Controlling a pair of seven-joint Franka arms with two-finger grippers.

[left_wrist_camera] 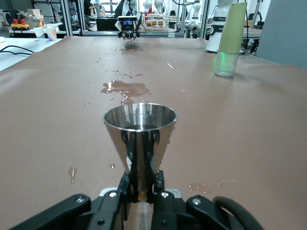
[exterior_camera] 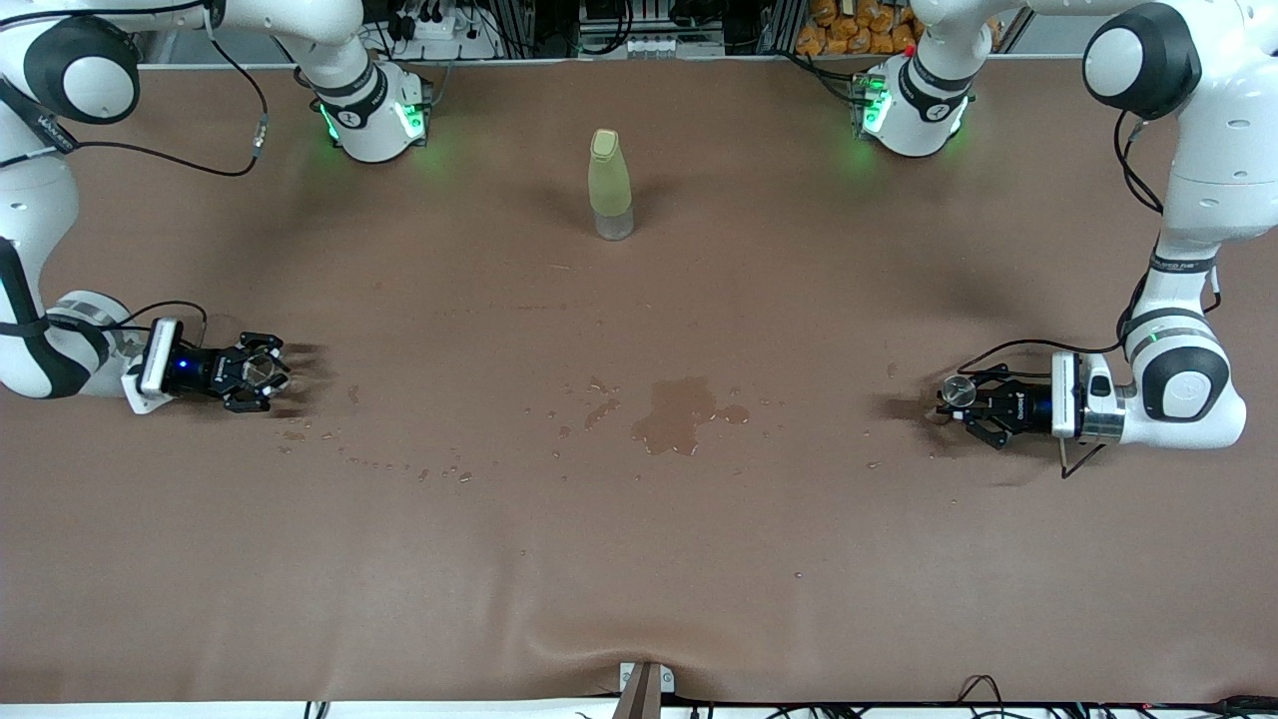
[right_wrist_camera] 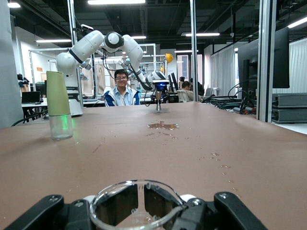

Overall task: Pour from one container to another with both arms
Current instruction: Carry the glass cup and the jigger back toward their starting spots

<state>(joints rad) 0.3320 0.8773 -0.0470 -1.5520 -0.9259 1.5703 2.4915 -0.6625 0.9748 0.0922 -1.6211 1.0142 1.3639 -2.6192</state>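
1. My left claw (exterior_camera: pixel 957 402) sits low at the left arm's end of the counter (exterior_camera: pixel 639 559), closed on the narrow stem of a steel cup (left_wrist_camera: pixel 140 125), which stands upright.
2. My right claw (exterior_camera: pixel 262 371) sits low at the right arm's end, closed around a clear glass (right_wrist_camera: pixel 136 203) whose rim shows between its fingers.
3. A puddle (exterior_camera: pixel 679 411) and scattered drops lie on the counter between the two claws.
4. A capped bottle (exterior_camera: pixel 610 185) stands upright, closer to the bases than the puddle is.
5. I judge the steel cup stiff, light and slick; the stem grip looks sound but may swivel when tipped.
6. The glass is fragile and smooth, so I would squeeze gently around its wall, below the rim.
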